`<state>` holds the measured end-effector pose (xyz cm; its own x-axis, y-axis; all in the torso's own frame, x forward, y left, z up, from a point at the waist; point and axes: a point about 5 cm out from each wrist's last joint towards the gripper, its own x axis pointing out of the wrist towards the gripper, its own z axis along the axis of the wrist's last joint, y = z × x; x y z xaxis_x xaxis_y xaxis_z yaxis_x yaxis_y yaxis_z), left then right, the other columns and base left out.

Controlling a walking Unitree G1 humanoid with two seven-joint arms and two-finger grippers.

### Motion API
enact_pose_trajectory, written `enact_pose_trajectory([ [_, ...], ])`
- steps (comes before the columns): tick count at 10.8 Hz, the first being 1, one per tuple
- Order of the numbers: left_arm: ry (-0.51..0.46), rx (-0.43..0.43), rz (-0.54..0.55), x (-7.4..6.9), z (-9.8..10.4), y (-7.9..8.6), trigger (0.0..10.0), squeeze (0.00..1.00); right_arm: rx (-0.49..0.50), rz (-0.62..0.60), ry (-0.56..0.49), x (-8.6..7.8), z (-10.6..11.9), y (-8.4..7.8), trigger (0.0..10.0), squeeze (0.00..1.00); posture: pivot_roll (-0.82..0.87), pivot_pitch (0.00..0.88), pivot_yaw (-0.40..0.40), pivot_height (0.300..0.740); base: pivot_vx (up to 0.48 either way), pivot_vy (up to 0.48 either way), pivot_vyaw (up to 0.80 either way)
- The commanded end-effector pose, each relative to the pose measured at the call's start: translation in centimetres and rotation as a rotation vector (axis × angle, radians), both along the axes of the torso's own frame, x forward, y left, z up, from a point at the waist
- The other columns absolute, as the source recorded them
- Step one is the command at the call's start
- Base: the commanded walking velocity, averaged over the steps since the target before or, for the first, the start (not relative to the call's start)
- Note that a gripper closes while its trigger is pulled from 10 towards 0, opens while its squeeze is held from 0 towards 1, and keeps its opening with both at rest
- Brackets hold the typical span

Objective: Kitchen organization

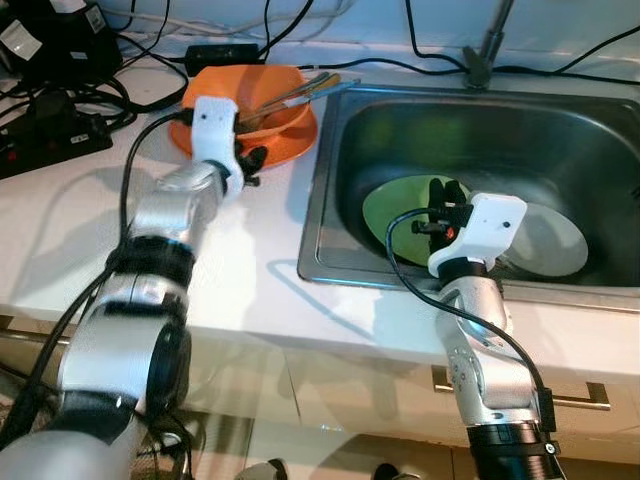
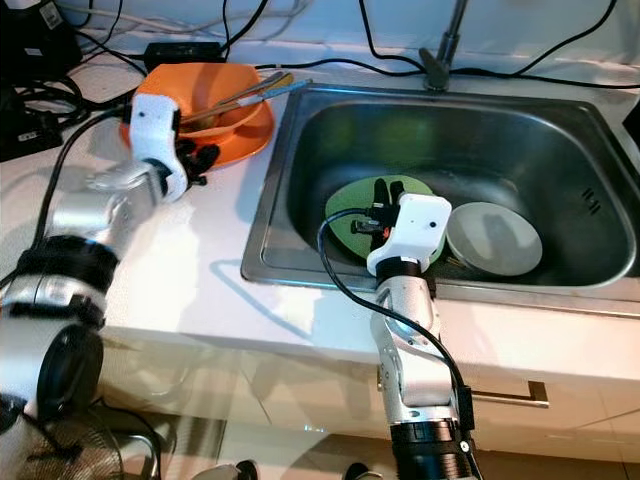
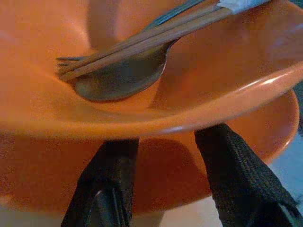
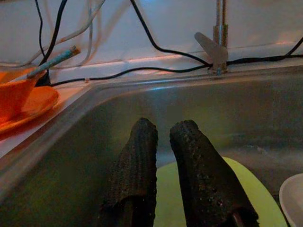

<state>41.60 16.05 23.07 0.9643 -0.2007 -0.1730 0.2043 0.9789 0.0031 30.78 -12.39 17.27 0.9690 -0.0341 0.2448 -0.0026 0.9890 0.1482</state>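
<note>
Left gripper sits at the near rim of the orange bowl, fingers spread moderately, both below the rim but not clamped on it. The fingers lie under the bowl's lip and over the orange plate the bowl is stacked on, which looks like a lineup for a rim pinch.

Bowl and plate sit at the bench's back edge, just left of the sink. A spoon and 2 chopsticks lie in the bowl with handles overhanging toward the sink, so tilting on lift would probably spill them.

Right gripper is held level above the sink, fingers nearly together with a thin gap, holding nothing. It hovers over the green plate on the sink floor, near the front wall. A white plate lies beside the green one, toward the sink's right end; whether they overlap I can't tell.

Judgement: dishes in the sink aren't gripped yet.
</note>
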Motion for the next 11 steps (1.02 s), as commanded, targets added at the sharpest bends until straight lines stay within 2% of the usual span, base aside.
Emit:
enact_pose_trajectory([
  [1,0.007,0.008,-0.016,0.2,0.0,-0.3,10.0,0.0,-0.007,-0.026,0.162,-0.7,-3.7,-0.6,10.0,0.0,0.1,0.228,0.056,0.74,0.0,0.0,0.0],
  [4,0.069,0.044,-0.05,0.3,-0.7,-0.4,10.0,0.0,-0.007,-0.034,0.173,-1.0,-3.8,-0.7,10.0,0.0,0.1,0.237,0.067,0.74,0.0,0.0,0.0],
  [7,0.131,0.093,-0.071,-0.1,-1.5,0.6,10.0,0.0,0.004,-0.028,0.177,-0.6,-3.7,-0.3,10.0,0.0,0.14,0.228,0.079,0.74,0.0,0.0,0.0],
  [11,0.185,0.057,-0.088,-1.7,-2.6,1.9,10.0,0.0,0.02,0.0,0.173,0.2,-3.7,0.6,10.0,0.0,0.19,0.193,0.079,0.74,0.0,0.0,0.0],
])
